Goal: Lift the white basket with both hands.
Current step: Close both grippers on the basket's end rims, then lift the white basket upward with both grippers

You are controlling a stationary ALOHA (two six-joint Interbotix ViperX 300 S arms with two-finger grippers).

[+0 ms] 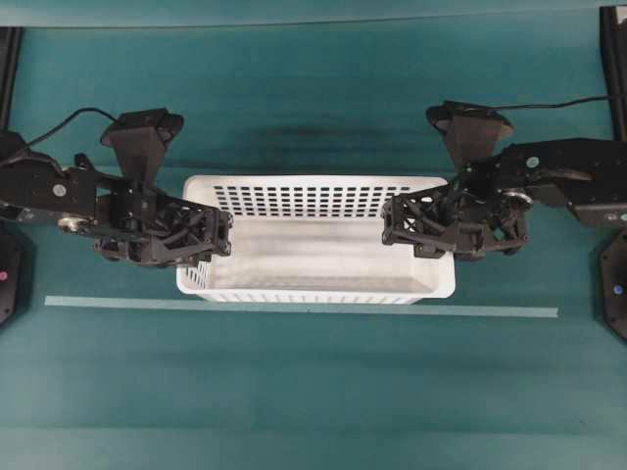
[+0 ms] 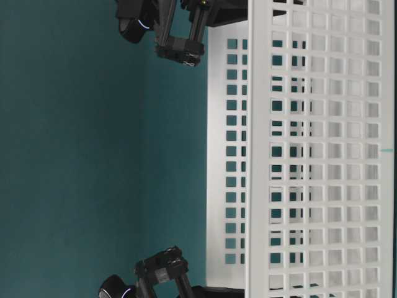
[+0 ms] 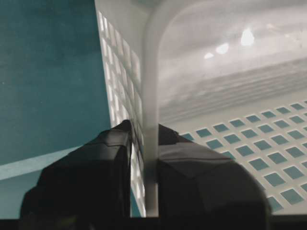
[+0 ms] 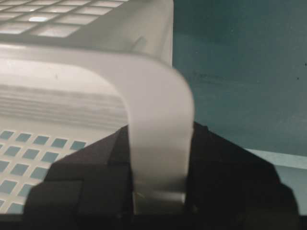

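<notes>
The white basket [image 1: 313, 240], a long rectangular tub of smooth moulded plastic with a rolled rim, a solid bottom and walls pierced by rows of small square holes, sits on the matte teal table [image 1: 313, 392] just behind a pale strip of tape [image 1: 294, 306]. The left gripper [image 3: 144, 143], black and angular, has its two blocky fingers [image 3: 105, 158] pinched narrow on the basket's left end wall, one outside and one inside the rim. The right gripper [image 4: 160, 158] clamps the opposite end the same way, the glossy rounded rim running down between its dark faceted fingers [image 4: 225, 163].
</notes>
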